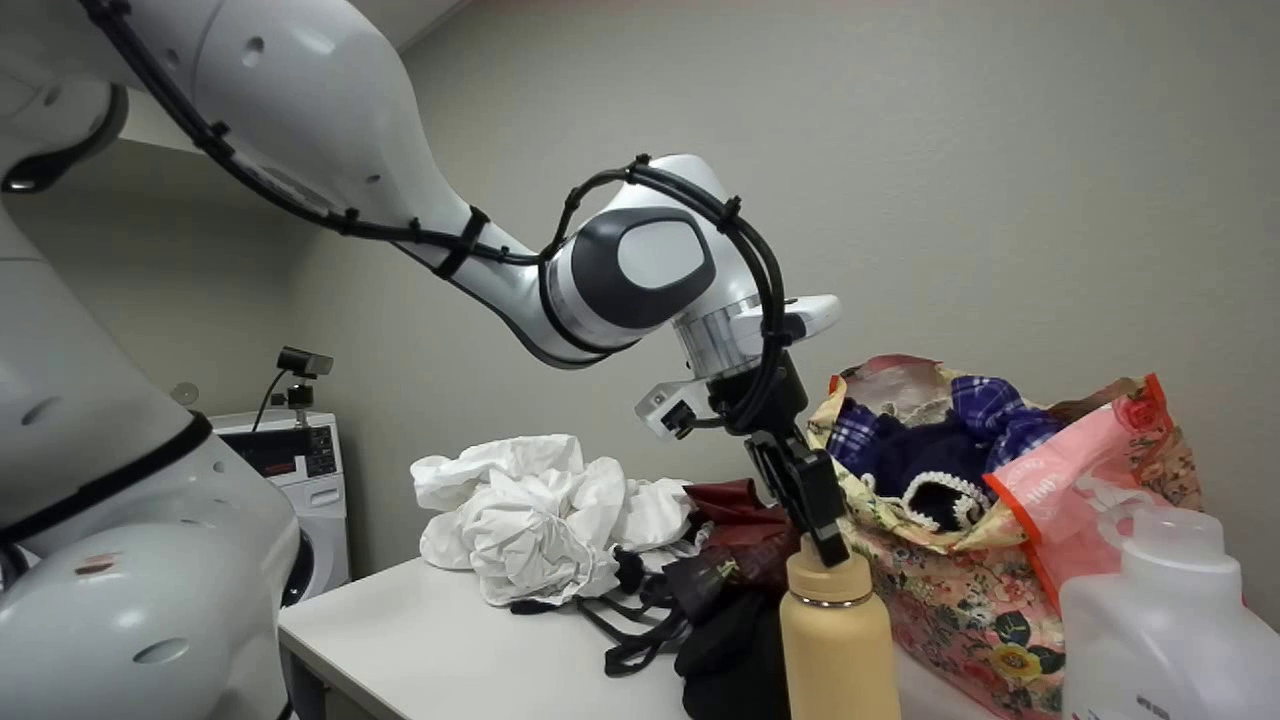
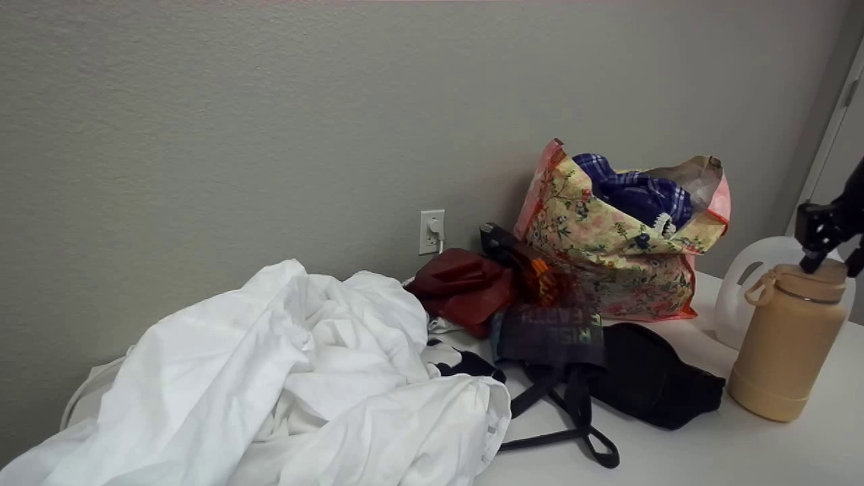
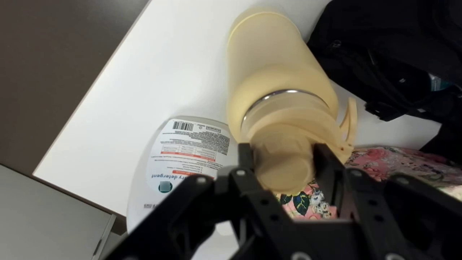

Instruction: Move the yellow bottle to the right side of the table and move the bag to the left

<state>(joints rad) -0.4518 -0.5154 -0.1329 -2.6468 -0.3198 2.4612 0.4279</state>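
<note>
The yellow bottle (image 1: 840, 650) stands on the grey-white table (image 1: 390, 640). It shows in both exterior views (image 2: 776, 351) and in the wrist view (image 3: 270, 54), with a loop at its cap. My gripper (image 1: 828, 548) is at the bottle's top from above; it is partly cut off in an exterior view (image 2: 835, 262). In the wrist view its fingers (image 3: 283, 153) lie on either side of the cap and look pressed against it. No bright-orange bag shows clearly. Only a small orange patch (image 2: 542, 280) shows among dark cloth near the floral bag.
A floral bag (image 1: 970, 600) full of clothes stands close behind the bottle. A translucent detergent jug (image 3: 187, 155) stands beside it. Black bags with straps (image 2: 648, 378), dark red cloth (image 2: 466, 283) and white cloth (image 2: 270, 378) lie along the wall. The table edge (image 3: 90, 90) runs near the bottle.
</note>
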